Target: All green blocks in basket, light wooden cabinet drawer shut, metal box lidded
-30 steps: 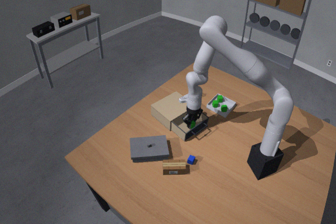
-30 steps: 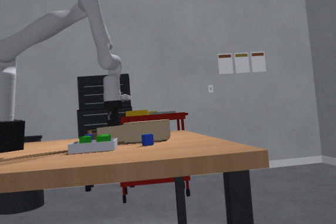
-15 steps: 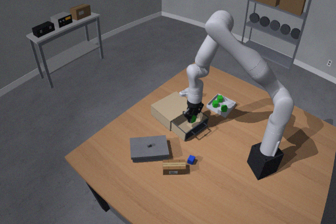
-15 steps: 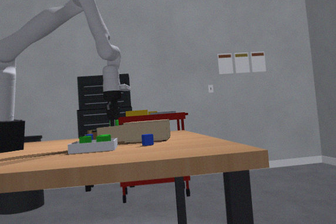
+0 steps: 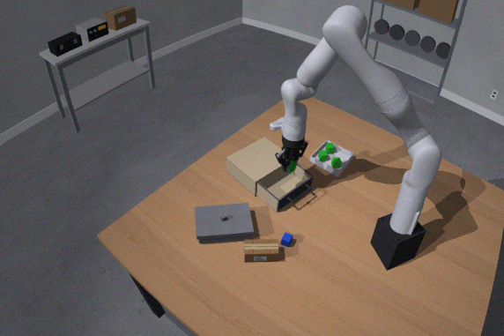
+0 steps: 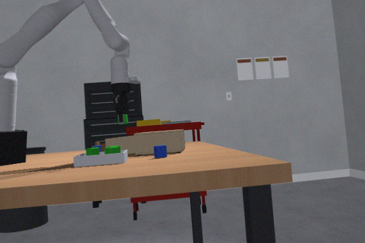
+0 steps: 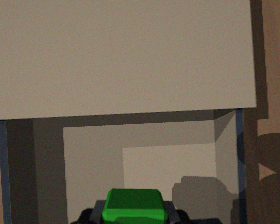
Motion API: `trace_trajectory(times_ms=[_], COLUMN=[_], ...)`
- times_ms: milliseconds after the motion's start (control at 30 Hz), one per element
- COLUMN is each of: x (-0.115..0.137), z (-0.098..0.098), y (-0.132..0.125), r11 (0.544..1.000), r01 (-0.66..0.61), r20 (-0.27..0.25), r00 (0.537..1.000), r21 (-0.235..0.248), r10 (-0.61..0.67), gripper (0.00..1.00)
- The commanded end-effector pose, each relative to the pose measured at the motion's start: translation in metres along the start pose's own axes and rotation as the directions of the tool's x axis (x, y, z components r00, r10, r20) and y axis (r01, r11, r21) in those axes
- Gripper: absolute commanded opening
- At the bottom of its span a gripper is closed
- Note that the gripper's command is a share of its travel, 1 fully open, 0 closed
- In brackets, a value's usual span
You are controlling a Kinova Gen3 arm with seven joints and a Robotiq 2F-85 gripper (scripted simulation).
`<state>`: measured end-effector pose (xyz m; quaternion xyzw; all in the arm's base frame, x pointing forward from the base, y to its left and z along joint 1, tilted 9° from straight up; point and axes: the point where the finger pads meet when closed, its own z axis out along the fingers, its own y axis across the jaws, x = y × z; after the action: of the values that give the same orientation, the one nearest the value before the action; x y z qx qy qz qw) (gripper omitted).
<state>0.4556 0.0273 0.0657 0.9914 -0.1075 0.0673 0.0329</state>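
Wrist view: green block pinched tight in the gripper, above the open drawer.
Basket: three green blocks inside already.
Metal box lid: looks seated.
Left, I'd judge: carry this block to the basket, shut the drawer of the light wooden cabinet.
Blue blocks: stay out.

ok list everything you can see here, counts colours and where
green blocks: three, green, in the white basket; a fourth held above the drawer
blue blocks: two, one beside the cardboard box, one near the light wooden cabinet
light wooden cabinet: one, mid-table, drawer open
metal box: one, grey, lid on
wooden table: one
side table: one, grey, three devices on top
shelf rack: one, grey, cardboard boxes and dark discs
arm: one, white, black base
gripper: one, black, shut on the fourth block
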Motion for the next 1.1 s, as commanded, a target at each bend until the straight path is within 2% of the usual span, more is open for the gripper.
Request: trace_trajectory(times_ms=[0,467,933,1067], x=[0.001,0.001,0.001,0.004], z=[-0.011,-0.045,-0.049,-0.048], y=[0.000,0.000,0.000,0.011], r11=[1.000,1.000,1.000,1.000], r01=[0.000,0.000,-0.001,-0.021], r20=[-0.001,-0.001,-0.001,0.001], r00=[1.000,1.000,1.000,1.000], r21=[-0.001,-0.001,-0.001,-0.001], r10=[0.000,0.000,0.001,0.021], gripper=[0.10,0.10,0.10,0.10])
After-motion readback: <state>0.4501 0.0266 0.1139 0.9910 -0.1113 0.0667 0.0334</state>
